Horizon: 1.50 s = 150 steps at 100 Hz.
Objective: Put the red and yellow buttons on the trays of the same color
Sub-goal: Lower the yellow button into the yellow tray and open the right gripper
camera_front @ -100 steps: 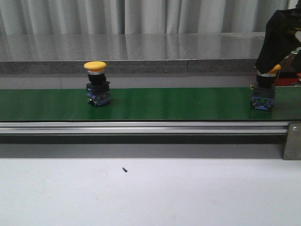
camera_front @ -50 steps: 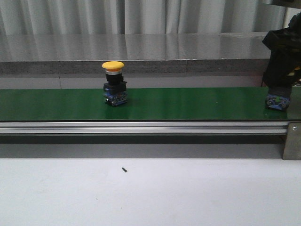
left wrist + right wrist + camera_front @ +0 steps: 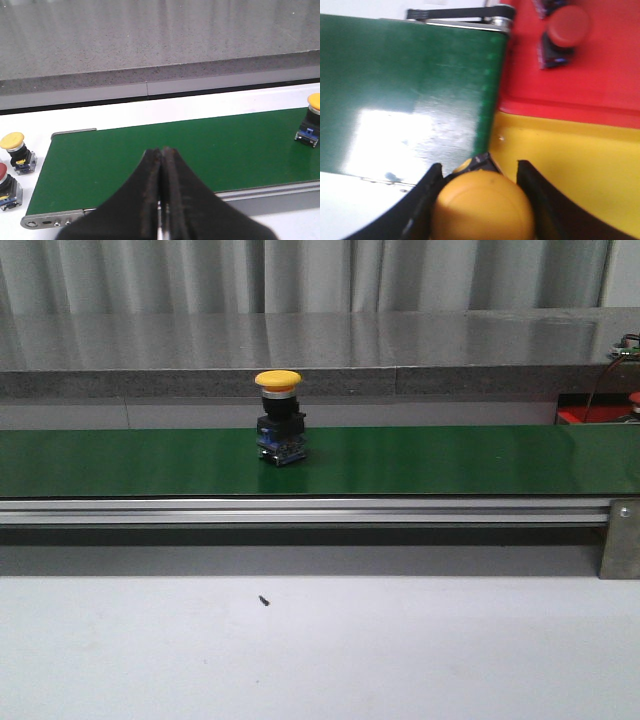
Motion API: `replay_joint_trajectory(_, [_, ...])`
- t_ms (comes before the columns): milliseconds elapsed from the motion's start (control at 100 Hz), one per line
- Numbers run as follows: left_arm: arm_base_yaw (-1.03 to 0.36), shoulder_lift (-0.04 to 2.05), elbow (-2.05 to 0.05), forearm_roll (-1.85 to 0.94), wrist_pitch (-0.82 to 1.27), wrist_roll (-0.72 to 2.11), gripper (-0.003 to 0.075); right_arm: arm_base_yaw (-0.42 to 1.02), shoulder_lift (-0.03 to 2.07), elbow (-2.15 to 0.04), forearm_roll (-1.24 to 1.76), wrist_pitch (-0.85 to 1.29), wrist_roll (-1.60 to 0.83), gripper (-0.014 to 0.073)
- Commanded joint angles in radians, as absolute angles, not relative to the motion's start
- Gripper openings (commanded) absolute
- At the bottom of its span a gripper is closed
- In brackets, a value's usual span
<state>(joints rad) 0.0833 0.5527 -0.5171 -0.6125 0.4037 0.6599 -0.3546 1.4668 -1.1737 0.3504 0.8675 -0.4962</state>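
Observation:
A yellow button (image 3: 278,420) stands upright on the green belt (image 3: 450,460); it also shows in the left wrist view as the yellow button (image 3: 312,120) at the belt's far end. My left gripper (image 3: 161,151) is shut and empty above the belt's near end. My right gripper (image 3: 480,167) is shut on another yellow button (image 3: 482,205), held over the line where the belt meets the yellow tray (image 3: 580,160). A red button (image 3: 565,30) lies on the red tray (image 3: 610,75). Neither gripper shows in the front view.
Off the belt's end by my left gripper stand a yellow button (image 3: 15,149) and a red button (image 3: 5,182) on the white surface. A grey ledge (image 3: 300,380) runs behind the belt. A sliver of the red tray (image 3: 575,416) shows in the front view.
The yellow button on the belt has ridden to the right. My right arm, shut on the other yellow button, lifted it off the belt's right end and left the front view.

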Motion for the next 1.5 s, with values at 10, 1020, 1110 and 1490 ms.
replay_joint_trajectory(10, [0.074, 0.554, -0.544, -0.638, 0.348, 0.652, -0.0020, -0.426, 1.427, -1.180, 0.388, 0.836, -0.495, 0.0267])
replay_joint_trajectory(1020, [0.074, 0.554, -0.544, -0.638, 0.348, 0.652, -0.0020, -0.397, 1.682, -1.031, 0.407, 0.551, -0.522, 0.0394])
replay_joint_trajectory(1110, [0.074, 0.554, -0.544, -0.638, 0.348, 0.652, -0.0020, -0.397, 1.682, -1.031, 0.407, 0.556, -0.522, 0.0482])
replay_joint_trajectory(1490, [0.074, 0.554, -0.544, -0.638, 0.348, 0.652, -0.0020, -0.397, 1.574, -1.058, 0.407, 0.581, -0.522, 0.0531])
